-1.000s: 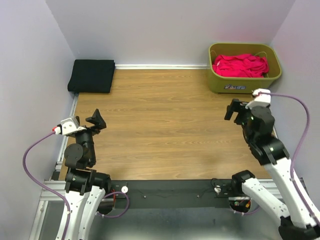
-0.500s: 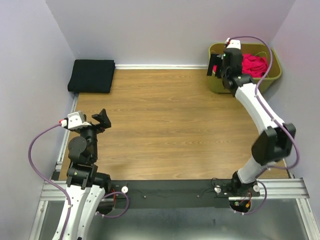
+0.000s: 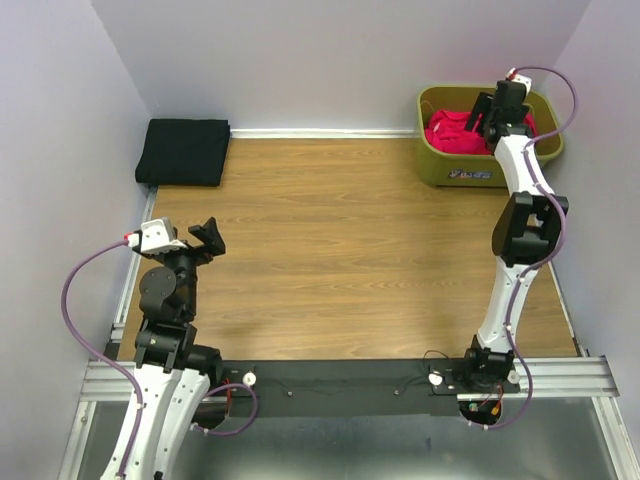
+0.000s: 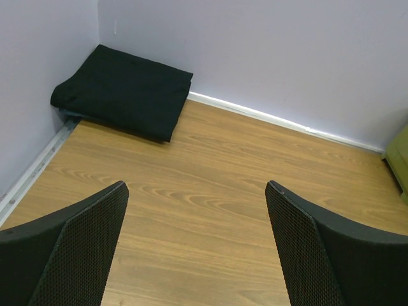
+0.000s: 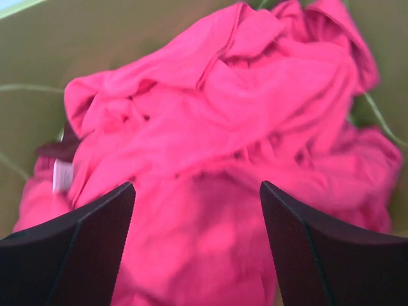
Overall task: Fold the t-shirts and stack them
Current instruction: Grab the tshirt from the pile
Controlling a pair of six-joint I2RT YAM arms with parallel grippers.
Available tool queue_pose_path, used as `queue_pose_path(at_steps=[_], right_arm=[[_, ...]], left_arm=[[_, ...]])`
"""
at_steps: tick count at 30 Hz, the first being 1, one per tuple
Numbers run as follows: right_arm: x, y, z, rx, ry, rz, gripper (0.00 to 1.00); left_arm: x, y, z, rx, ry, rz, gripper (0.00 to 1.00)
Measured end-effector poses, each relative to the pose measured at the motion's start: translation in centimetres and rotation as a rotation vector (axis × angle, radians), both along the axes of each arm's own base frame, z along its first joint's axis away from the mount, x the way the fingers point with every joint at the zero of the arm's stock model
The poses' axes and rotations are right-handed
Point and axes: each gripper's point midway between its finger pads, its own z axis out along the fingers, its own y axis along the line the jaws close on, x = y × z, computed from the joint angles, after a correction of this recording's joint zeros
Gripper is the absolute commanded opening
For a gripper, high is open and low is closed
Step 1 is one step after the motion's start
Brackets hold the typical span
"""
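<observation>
One black cloth t-shirt (image 3: 184, 152) is folded; crumpled pink-red t-shirts (image 5: 217, 127) wait in the olive-green plastic tub (image 3: 440, 170) beneath the spread, empty right gripper (image 5: 196, 188).

black t-shirt (image 3: 184, 152): one, folded, far left corner
pink-red t-shirts (image 5: 217, 127): one crumpled heap, far right; how many shirts it holds cannot be told
olive-green tub (image 3: 470, 172): one, far right
arms: two, left arm (image 3: 165, 300) and right arm (image 3: 525, 225)
grippers: two, left gripper (image 4: 197, 188) and right gripper (image 5: 197, 188)
wooden table (image 3: 330, 230): one
</observation>
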Motion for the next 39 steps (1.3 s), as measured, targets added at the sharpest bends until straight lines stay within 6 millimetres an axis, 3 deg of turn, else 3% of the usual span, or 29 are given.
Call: queue_pose_path(at_steps=[5,11,14,15,17,18,24,26,29,34,38,39], right_arm=[[2.8,-0.7,-2.9,0.046,-0.001,0.028,0.85],[4.1,0.3,-7.6,0.087,0.053,0.082,0.77],[4.5,0.6,-8.4,0.090,0.060,0.106,0.49],[4.6,0.6,-8.3,0.087,0.059,0.115,0.32],[4.7,0.6,-7.9,0.081,0.054,0.133,0.16],[4.8,0.8,-7.8,0.082,0.051,0.153,0.03],[4.8,1.4,-6.7,0.064,0.044,0.209,0.01],[4.7,1.6,-5.6,0.057,0.032,0.229,0.01],[4.4,2.1,-1.7,0.040,-0.024,0.261,0.01],[2.8,2.9,8.7,-0.008,-0.189,0.302,0.00],[0.7,4.2,15.1,-0.019,-0.298,0.360,0.01],[0.3,4.5,15.9,-0.021,-0.313,0.370,0.01]], left_arm=[[0.3,-0.3,-0.5,0.005,0.020,-0.013,0.95],[0.4,-0.4,-0.6,0.006,0.024,-0.018,0.95],[0.4,-0.4,-0.6,0.007,0.024,-0.019,0.95],[0.4,-0.4,-0.6,0.007,0.024,-0.020,0.95],[0.4,-0.5,-0.6,0.007,0.025,-0.022,0.95],[0.5,-0.5,-0.6,0.007,0.027,-0.025,0.95],[0.5,-0.8,-0.7,0.009,0.028,-0.039,0.95],[0.5,-0.8,-0.7,0.010,0.028,-0.044,0.95],[0.5,-0.9,-0.6,0.013,0.025,-0.046,0.95],[0.5,-1.0,-0.2,0.020,0.011,-0.053,0.95],[0.5,-1.1,0.0,0.022,0.003,-0.060,0.95],[0.4,-1.1,0.0,0.023,0.000,-0.061,0.95]])
